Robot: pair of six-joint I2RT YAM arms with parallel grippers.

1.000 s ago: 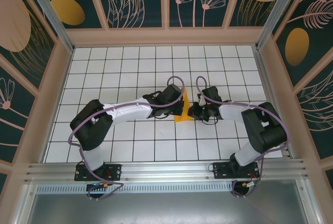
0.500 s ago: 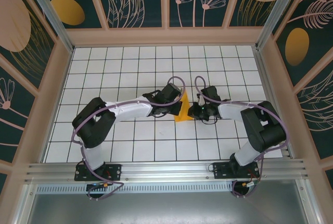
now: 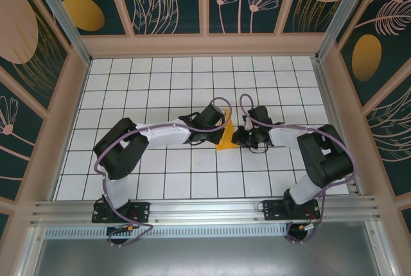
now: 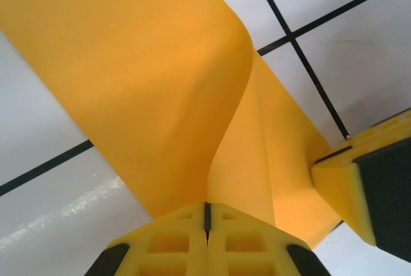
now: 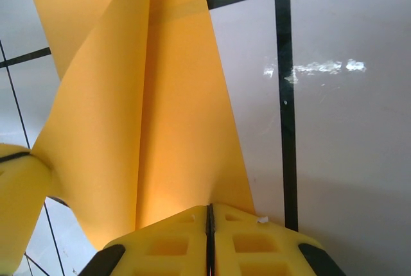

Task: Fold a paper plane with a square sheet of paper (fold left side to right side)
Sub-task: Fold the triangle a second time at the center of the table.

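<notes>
The bright orange sheet of paper (image 3: pixel 225 137) lies folded and creased at the middle of the grid table, between the two grippers. My left gripper (image 3: pixel 219 124) is shut on its left part; in the left wrist view the paper (image 4: pixel 160 83) curls up in a soft bend from the closed yellow fingers (image 4: pixel 207 215). My right gripper (image 3: pixel 235 136) is shut on the paper's right edge, where a flat creased panel (image 5: pixel 173 128) runs out from the closed fingers (image 5: pixel 209 215). The other gripper's yellow fingertip (image 4: pixel 359 180) presses on the paper at the right of the left wrist view.
The white grid table (image 3: pixel 160 83) stretches around the arms, bounded by wooden walls with leaf and oval patterns (image 3: pixel 83 13). A metal rail (image 3: pixel 205 208) runs along the near edge by the arm bases.
The left arm's elbow has shifted slightly rightward, toward the paper. The grippers and the paper stay nearly in place.
</notes>
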